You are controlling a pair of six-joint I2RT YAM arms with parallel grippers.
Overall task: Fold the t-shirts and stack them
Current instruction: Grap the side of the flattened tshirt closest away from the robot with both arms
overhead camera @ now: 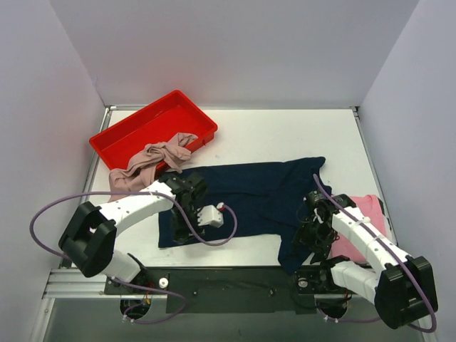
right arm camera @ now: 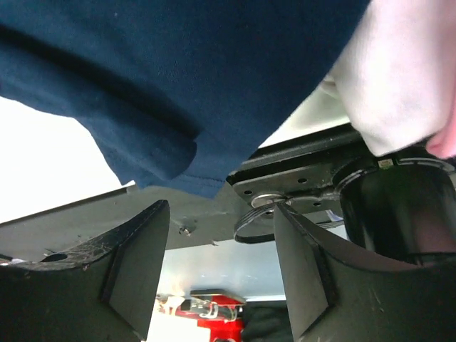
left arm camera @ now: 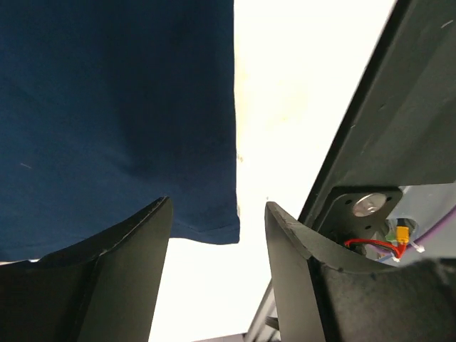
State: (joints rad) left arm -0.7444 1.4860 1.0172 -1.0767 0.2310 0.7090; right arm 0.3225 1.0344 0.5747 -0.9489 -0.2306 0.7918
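Note:
The dark navy t-shirt lies spread on the white table, its right part hanging over the near edge. My left gripper is open and empty above the shirt's near left corner, the hem lying between the fingers in the left wrist view. My right gripper is open and empty beside the shirt's bunched near right corner. The bright pink t-shirt lies under my right arm; it also shows in the right wrist view. The dusty beige-pink t-shirt is crumpled over the red tray's near rim.
A red plastic tray stands at the back left. White walls enclose the table on three sides. The black base rail and arm mounts run along the near edge.

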